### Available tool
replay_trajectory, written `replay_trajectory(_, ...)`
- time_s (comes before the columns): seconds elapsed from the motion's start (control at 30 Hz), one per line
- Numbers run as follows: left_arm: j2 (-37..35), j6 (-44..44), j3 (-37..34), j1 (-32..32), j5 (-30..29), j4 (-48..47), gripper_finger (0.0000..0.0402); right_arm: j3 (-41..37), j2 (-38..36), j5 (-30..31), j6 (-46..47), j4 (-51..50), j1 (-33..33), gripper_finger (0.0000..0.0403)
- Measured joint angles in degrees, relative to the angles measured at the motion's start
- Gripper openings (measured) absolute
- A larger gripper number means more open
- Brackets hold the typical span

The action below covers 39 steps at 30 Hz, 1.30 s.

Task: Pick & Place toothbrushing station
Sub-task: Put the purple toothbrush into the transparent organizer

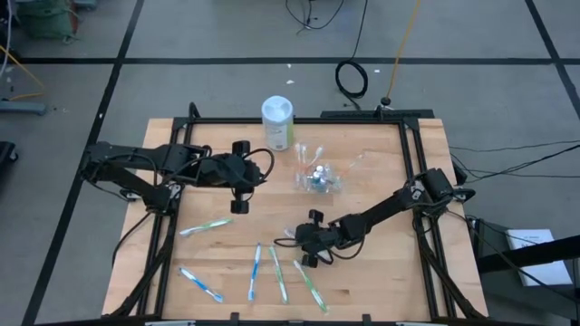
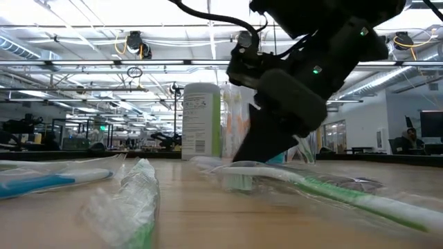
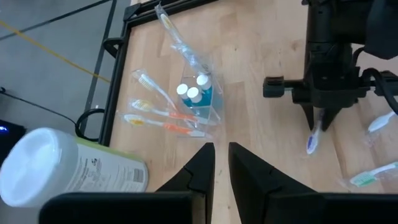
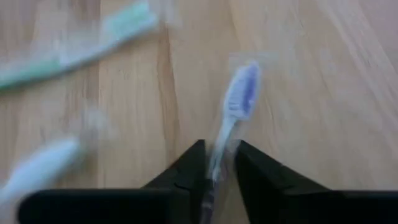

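The clear cup (image 1: 317,177) lies at the table's far middle with teal toothpaste tubes (image 3: 194,93) and toothbrushes in it. Several wrapped toothbrushes (image 1: 255,270) lie flat on the near half of the table. My right gripper (image 4: 217,158) is low over the near middle, closing on a blue-headed toothbrush (image 4: 239,96). My left gripper (image 3: 222,155) hangs above the table left of the cup. Its fingers are shut to a thin gap with nothing between them. My right gripper has the blue-headed toothbrush, behind the head, between its two fingers. The fingers slant down from the table's right and lie along the brush, whose head (image 3: 313,143) sticks out ahead of them. Whether the brush is clear of the wood I cannot tell.
A white-lidded, green-labelled canister (image 1: 277,120) stands at the far edge, behind the cup. A green-handled toothbrush (image 1: 311,283) and a blue one (image 1: 199,283) lie near the front edge. A black frame (image 1: 412,154) borders the table.
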Motion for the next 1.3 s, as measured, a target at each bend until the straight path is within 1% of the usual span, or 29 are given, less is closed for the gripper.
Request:
replay_trajectory(0.13, 0.00, -3.20, 0.00, 0.00, 0.00, -0.02, 0.0051, -0.30, -5.59, -0.98, -0.20, -5.87, -0.13, 0.0014)
replay_trajectory(0.17, 0.00, -3.80, 0.00, 0.00, 0.03, -0.02, 0.0051, -0.21, -7.43, -0.87, -0.36, -6.76, -0.13, 0.0008)
replay_trajectory(0.23, 0.00, -4.18, 0.00, 0.00, 0.06, -0.14, 0.0051, -0.32, -11.88, 1.18, -1.51, -8.69, 0.22, 0.0010)
replay_trajectory(0.27, 0.00, -4.18, 0.00, 0.00, 0.05, -0.19, 0.0051, -0.67, -14.15, 3.02, -2.55, -8.79, 0.46, 0.0011)
replay_trajectory(0.33, 0.00, -4.04, 0.00, 0.00, 0.05, -0.33, 0.0051, -2.07, -18.90, 8.57, -5.15, -8.75, 1.01, 0.0007)
replay_trajectory(0.4, 0.00, -4.02, 0.00, 0.00, 0.05, -0.33, 0.0051, -4.59, -23.65, 16.81, -7.02, -6.67, 1.31, 0.0003)
replay_trajectory(0.47, 0.00, -3.89, 0.00, 0.00, 0.05, -0.31, 0.0051, -8.72, -27.93, 24.95, -9.43, 0.13, 1.18, 0.0003)
replay_trajectory(0.53, 0.00, -3.88, 0.00, 0.00, 0.03, -0.32, 0.0051, -14.42, -32.04, 30.22, -13.54, 8.46, 0.73, 0.0002)
replay_trajectory(0.57, 0.00, -3.88, 0.00, 0.00, 0.03, -0.31, 0.0051, -17.39, -33.60, 32.12, -16.04, 13.97, 0.42, 0.0001)
replay_trajectory(0.67, 0.00, -3.84, 0.00, 0.00, 0.00, -0.28, 0.0051, -27.78, -37.52, 34.68, -25.75, 38.11, -1.73, 0.0001)
replay_trajectory(0.73, 0.00, -3.80, 0.00, 0.00, 0.00, -0.22, 0.0051, -34.32, -38.07, 34.34, -32.01, 56.16, -4.16, 0.0001)
replay_trajectory(0.8, 0.00, -3.56, 0.00, 0.00, -0.01, -0.04, 0.0051, -39.84, -37.52, 30.76, -36.02, 70.66, -7.34, 0.0001)
replay_trajectory(0.87, 0.00, -2.63, 0.00, 0.00, -0.02, 0.03, 0.0051, -43.39, -36.45, 24.84, -36.85, 80.36, -11.26, 0.0001)
replay_trajectory(0.9, 0.00, -2.15, 0.00, 0.00, -0.02, 0.04, 0.0051, -44.67, -35.97, 22.58, -36.66, 82.91, -13.28, 0.0001)
replay_trajectory(0.97, 0.00, -1.87, 0.00, 0.00, -0.02, 0.06, 0.0051, -45.65, -34.70, 20.35, -34.30, 84.16, -16.86, 0.0000)
replay_trajectory(1.07, 0.00, -1.78, 0.00, 0.00, -0.02, 0.08, 0.0051, -46.01, -32.73, 19.86, -31.01, 82.04, -20.01, 0.0000)
replay_trajectory(1.13, 0.00, -1.78, 0.00, 0.00, -0.02, 0.09, 0.0051, -46.01, -31.48, 19.89, -29.55, 79.92, -20.94, 0.0000)
replay_trajectory(1.3, 0.00, -1.80, 0.00, 0.00, -0.04, 0.08, 0.0051, -46.01, -28.20, 20.63, -24.56, 79.43, -20.65, 0.0000)
